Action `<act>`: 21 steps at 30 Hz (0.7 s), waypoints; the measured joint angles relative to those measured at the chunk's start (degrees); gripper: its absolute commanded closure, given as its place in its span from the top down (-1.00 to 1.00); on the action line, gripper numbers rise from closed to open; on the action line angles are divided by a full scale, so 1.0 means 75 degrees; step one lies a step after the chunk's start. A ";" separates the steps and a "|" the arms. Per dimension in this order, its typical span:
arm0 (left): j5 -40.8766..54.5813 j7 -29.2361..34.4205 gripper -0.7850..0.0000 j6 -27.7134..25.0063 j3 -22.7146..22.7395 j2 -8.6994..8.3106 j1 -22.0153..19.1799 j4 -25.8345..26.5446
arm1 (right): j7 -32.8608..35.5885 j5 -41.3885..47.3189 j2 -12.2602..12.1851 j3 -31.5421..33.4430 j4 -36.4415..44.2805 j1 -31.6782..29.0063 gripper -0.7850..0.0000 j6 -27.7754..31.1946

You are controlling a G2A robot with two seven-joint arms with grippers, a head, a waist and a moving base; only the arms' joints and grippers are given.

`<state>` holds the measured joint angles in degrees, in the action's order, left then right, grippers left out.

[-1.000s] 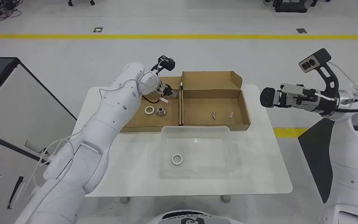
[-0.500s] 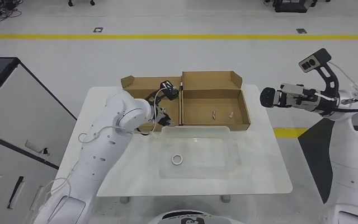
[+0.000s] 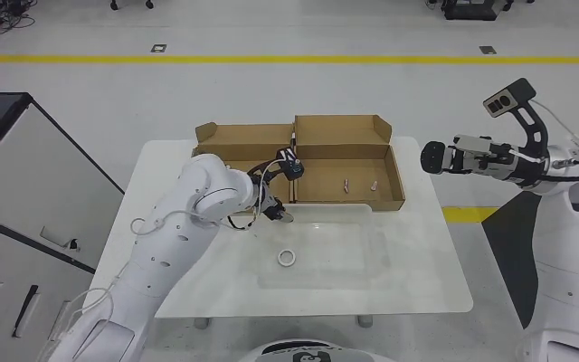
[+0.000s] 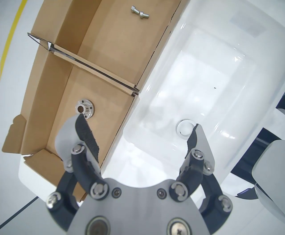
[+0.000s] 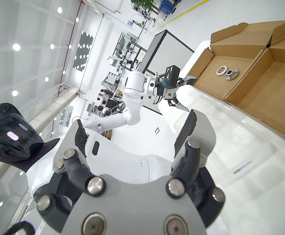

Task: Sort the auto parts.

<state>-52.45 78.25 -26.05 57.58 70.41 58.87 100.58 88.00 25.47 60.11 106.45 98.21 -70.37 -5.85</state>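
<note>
We see left jaws released, empty, over the clear bin (image 3: 326, 208) beside the cardboard box (image 3: 339, 172); a ring (image 3: 287, 258) lies in the bin. Right jaws released, by the worktop (image 3: 425, 262) edge. Bin label (image 5: 242, 167) unreadable.

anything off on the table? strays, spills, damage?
Nothing stands out. One metal ring lies flat in the clear bin; a second ring and a flanged hub sit in one cardboard box compartment, three bolts in the other. Nothing spilled.

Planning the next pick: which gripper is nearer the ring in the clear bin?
Left. The left gripper hangs open over the clear bin, close to the ring; the right gripper is out at the table's edge, far off.
</note>
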 measured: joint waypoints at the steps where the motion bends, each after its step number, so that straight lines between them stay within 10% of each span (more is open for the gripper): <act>1: 0.0000 0.0000 1.00 0.0000 0.0000 0.0000 0.0000 0.0000 | 0.0000 0.0000 0.0000 0.0000 0.0000 0.0000 1.00 0.0000; 8: -0.0032 -0.0227 1.00 -0.0233 -0.0536 -0.0055 -0.0060 -0.0030 | 0.0000 0.0000 0.0000 0.0000 0.0000 0.0000 1.00 0.0000; 21: 0.2005 0.0646 1.00 0.0644 -0.3578 -0.0691 -0.2422 -0.0188 | 0.0000 0.0000 0.0000 0.0000 0.0000 0.0000 1.00 0.0000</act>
<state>-37.41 83.09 -21.22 30.75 65.23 40.71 99.17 88.00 25.47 60.11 106.45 98.21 -70.37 -5.85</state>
